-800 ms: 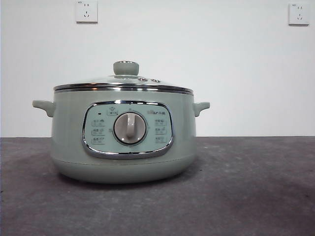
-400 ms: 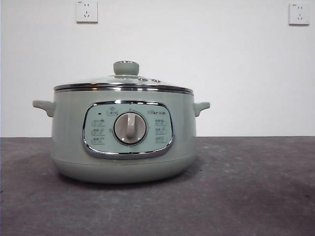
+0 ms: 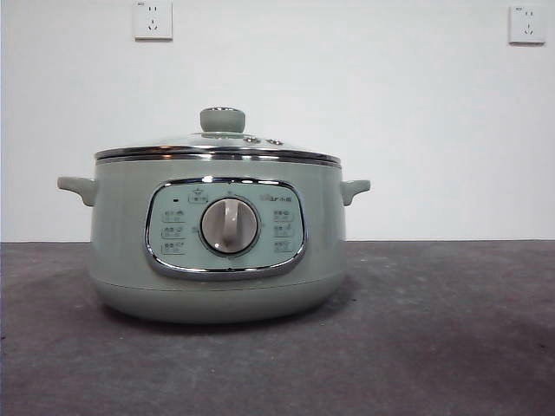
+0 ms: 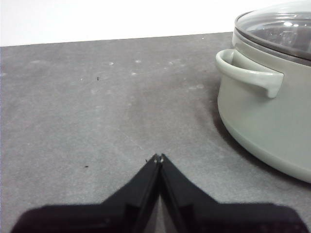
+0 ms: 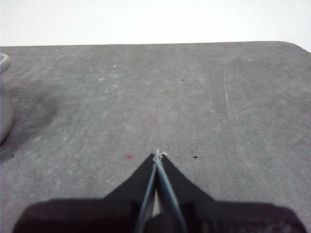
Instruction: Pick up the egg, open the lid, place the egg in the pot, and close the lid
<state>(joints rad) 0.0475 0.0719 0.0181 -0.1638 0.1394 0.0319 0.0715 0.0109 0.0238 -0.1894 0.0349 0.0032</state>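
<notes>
1. Presently the left gripper (image 4: 158, 158) hovers over bare grey table (image 4: 97, 121), jaws pressed together, holding nothing.
2. Off to its side stands the pot (image 4: 267, 116), the lid (image 4: 279, 29) seated on it.
3. Likewise the right gripper (image 5: 158, 154) is closed and empty; the pot's edge (image 5: 4, 97) lies well apart.
4. No egg shows anywhere.

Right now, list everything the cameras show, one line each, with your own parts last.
Pale sage-green round electric pot: one, green, standing on the table, chrome-framed panel facing the front camera.
Clear glass lid with steel rim and green knob: one, clear, seated on the pot.
Grey dial: one, grey, centre of the panel.
Dark grey table: one, under the pot.
White wall sockets: two, white, high on the wall behind.
Egg: none visible in any view.
Left gripper: one, black, shut, over bare table beside the pot's handle.
Right gripper: one, black, shut, over bare table.
</notes>
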